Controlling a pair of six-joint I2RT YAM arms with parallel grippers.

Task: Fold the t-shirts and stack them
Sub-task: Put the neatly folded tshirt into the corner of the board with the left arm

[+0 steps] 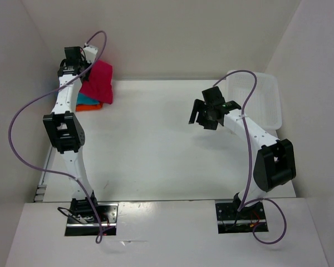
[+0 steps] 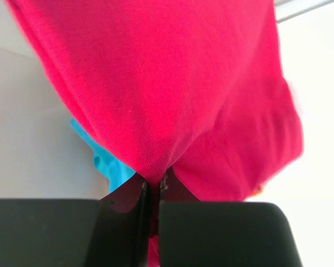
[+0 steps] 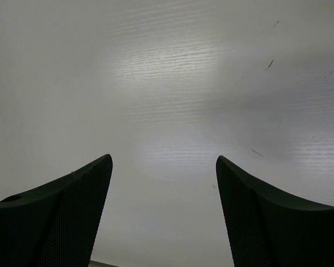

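My left gripper point(image 1: 87, 68) is at the far left corner of the table, shut on a bunched fold of the pink-red t-shirt point(image 1: 99, 80). In the left wrist view the pink-red t-shirt point(image 2: 172, 83) hangs from the pinched fingers of the left gripper point(image 2: 154, 186) and fills most of the frame. Under it lie the teal t-shirt point(image 1: 83, 100) and the orange t-shirt point(image 1: 93, 107), one on the other; a strip of teal t-shirt point(image 2: 108, 164) shows past the red cloth. My right gripper point(image 1: 203, 115) hovers open over bare table, and the right gripper point(image 3: 164, 167) has nothing between its fingers.
A white mesh basket point(image 1: 261, 97) stands at the right rear of the table point(image 1: 156, 150), just behind the right arm. White walls close in the left, back and right sides. A purple cable loops off each arm.
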